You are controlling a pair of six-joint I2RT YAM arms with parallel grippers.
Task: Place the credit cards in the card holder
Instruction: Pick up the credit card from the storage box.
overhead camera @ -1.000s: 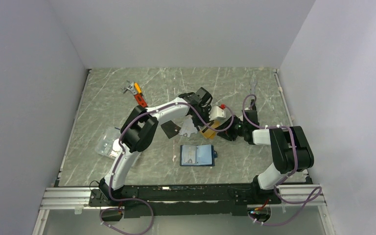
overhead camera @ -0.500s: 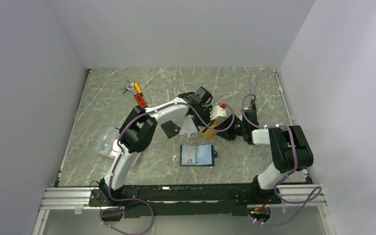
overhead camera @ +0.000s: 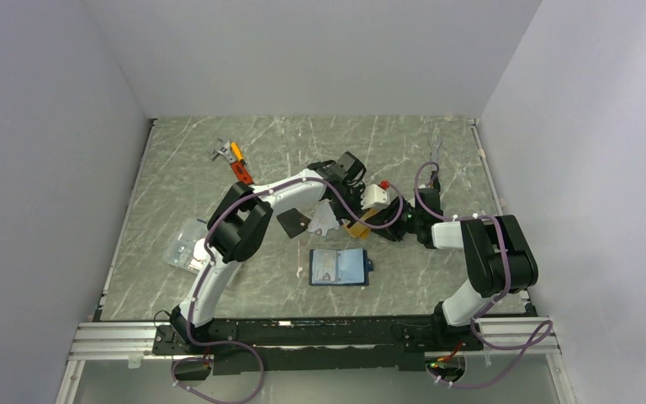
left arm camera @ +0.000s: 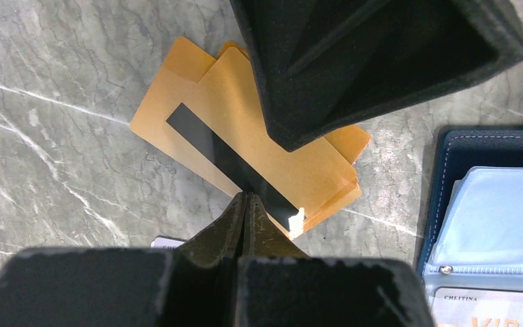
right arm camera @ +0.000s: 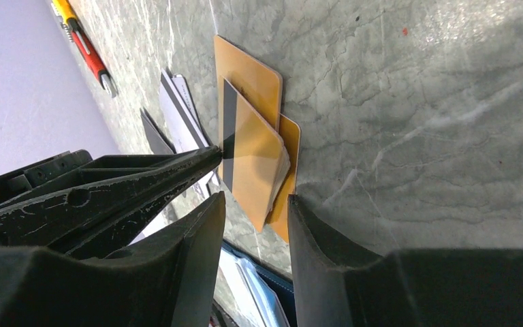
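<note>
The orange-gold credit card (left arm camera: 245, 122) with its black stripe lies in a small stack on the table (right arm camera: 252, 160). My left gripper (left arm camera: 247, 196) is shut, its tips touching the striped edge (overhead camera: 342, 215). My right gripper (right arm camera: 255, 204) is open, its fingers on either side of that card's near corner (overhead camera: 368, 225). The silver-white card (overhead camera: 324, 220) and the black card (overhead camera: 293, 221) lie flat to the left. The navy card holder (overhead camera: 339, 268) lies open nearer the arm bases, its pale pockets facing up (left arm camera: 497, 211).
A red and orange tool (overhead camera: 237, 164) lies at the back left, also in the right wrist view (right arm camera: 85, 44). A clear plastic box (overhead camera: 187, 248) sits at the left edge. A grey metal tool (overhead camera: 435, 147) lies at the back right.
</note>
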